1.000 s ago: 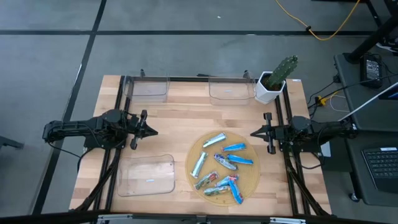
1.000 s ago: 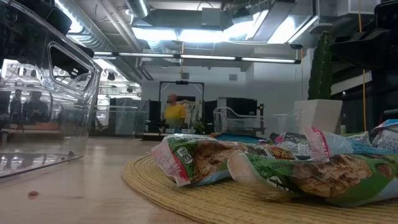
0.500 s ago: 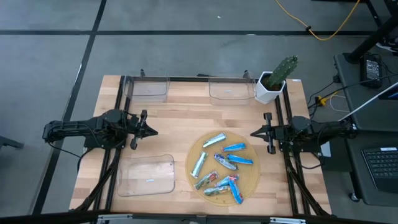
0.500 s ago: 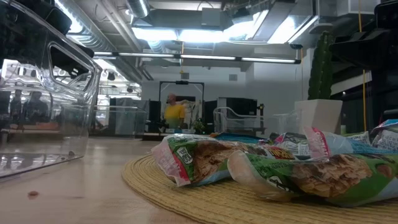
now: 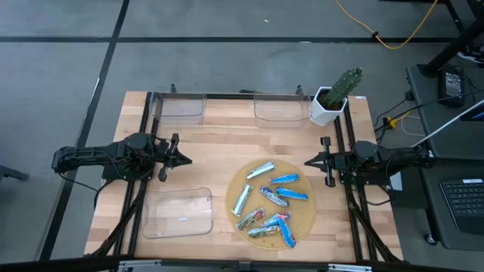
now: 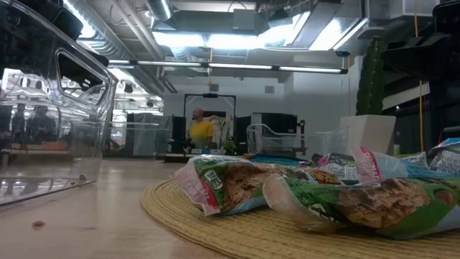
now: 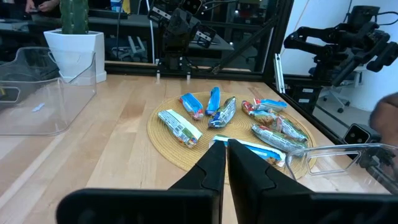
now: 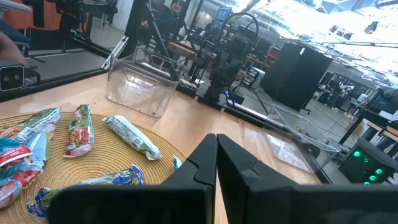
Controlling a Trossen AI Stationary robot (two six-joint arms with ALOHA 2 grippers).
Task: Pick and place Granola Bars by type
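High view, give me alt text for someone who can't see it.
Granola bars lie piled on a round woven mat, with the shut left gripper and right gripper parked either side. Three clear trays and a potted cactus sit around them.

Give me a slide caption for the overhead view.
Granola bars piled on a round woven mat, three clear trays around, left gripper and right gripper shut at the table's sides.

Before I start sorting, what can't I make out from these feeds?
- Exact bar count: in the high view the granola bars overlap on the woven mat, too small to separate.
- Far bars: in the low view, the nearest wrappers hide those behind.
- Clear trays: the near tray is cut off by the low view's left edge.
- Wrapper print: blurred in both wrist views.
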